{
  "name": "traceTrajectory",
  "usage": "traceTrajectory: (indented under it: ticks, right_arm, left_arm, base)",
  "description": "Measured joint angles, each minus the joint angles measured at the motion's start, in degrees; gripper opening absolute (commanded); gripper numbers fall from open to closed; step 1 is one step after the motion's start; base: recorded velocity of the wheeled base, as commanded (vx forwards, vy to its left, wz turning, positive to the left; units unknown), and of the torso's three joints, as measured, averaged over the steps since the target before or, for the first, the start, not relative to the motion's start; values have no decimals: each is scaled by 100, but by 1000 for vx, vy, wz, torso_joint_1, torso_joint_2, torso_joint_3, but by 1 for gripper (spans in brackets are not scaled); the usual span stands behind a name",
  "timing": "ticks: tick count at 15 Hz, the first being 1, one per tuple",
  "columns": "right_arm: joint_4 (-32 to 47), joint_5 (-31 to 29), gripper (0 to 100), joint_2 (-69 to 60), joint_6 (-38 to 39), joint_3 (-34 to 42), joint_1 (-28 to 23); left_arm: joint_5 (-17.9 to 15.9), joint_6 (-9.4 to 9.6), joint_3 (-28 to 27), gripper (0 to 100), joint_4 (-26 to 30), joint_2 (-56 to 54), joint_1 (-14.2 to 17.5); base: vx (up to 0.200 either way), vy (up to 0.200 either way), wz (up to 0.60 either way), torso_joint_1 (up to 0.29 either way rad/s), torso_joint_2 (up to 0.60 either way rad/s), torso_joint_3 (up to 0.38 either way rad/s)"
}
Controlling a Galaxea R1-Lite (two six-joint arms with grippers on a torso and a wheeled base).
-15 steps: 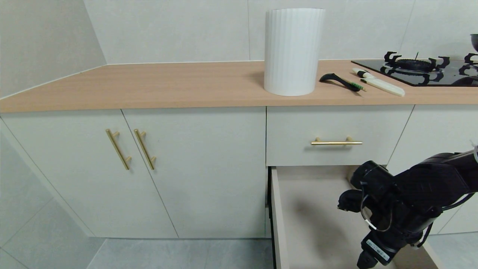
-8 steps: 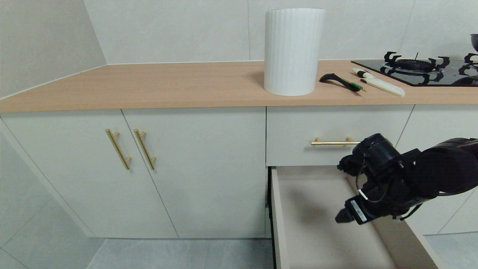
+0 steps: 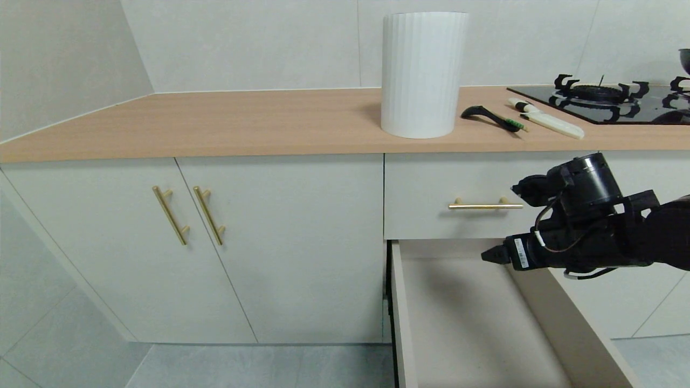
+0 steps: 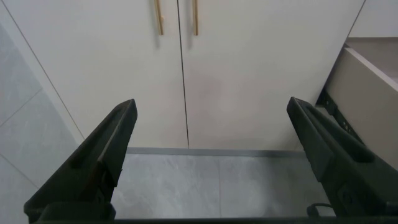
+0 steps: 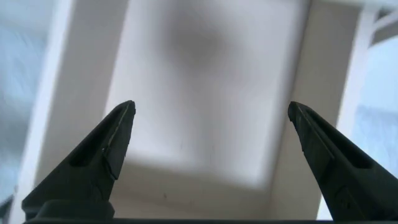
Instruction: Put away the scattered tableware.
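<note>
two wide-spread fingers (image 5: 112, 149) with nothing between them: that is your right gripper (image 3: 488, 256), empty, held slanting down and pointing toward the robot's left. it hangs over the open drawer (image 3: 458, 323) near its back, just below the gold handle (image 3: 485, 205) of the shut drawer front above. your left gripper (image 4: 211, 106) is just as wide and just as empty, held low facing the cupboard doors (image 4: 186, 62) and the floor, well apart from the work. the tableware is not in the drawer yet. a black-handled utensil (image 3: 488, 116) and a white knife (image 3: 550, 123) lie side by side on the counter (image 3: 242, 121), between the tall white ribbed canister (image 3: 422, 75) and the hob (image 3: 604, 102). the step in hand, as i judge it, is the reach up for the first piece. lift well clear of the counter's front edge before you go forward, and keep the jaws wide until you are over the piece. both pieces lie flat and thin, so come straight down across the handle and close with the pads almost on the wood. the black one looks the easier start, but mind the canister beside it. for the knife, grip the end with the dark band, which i take for the handle.
</note>
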Motion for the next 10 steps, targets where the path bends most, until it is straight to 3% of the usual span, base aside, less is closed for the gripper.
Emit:
traceTrajectory:
  ticks: [3, 7, 10]
  right_arm:
    - [-440, -7, 100, -169, -22, 185, 0]
    - [-749, -16, 100, -279, -35, 367, 2]
    - [-768, -20, 100, -332, -44, 378, 2]
  left_arm:
    - [0, 2, 0, 100, 5, 0, 0]
    - [0, 0, 0, 100, 5, 0, -2]
    - [0, 0, -2, 100, -2, 0, -2]
  base:
    - [0, 0, 0, 7, -32, -17]
    - [0, 0, 0, 88, -267, -258]
    - [0, 0, 0, 131, -548, -302]
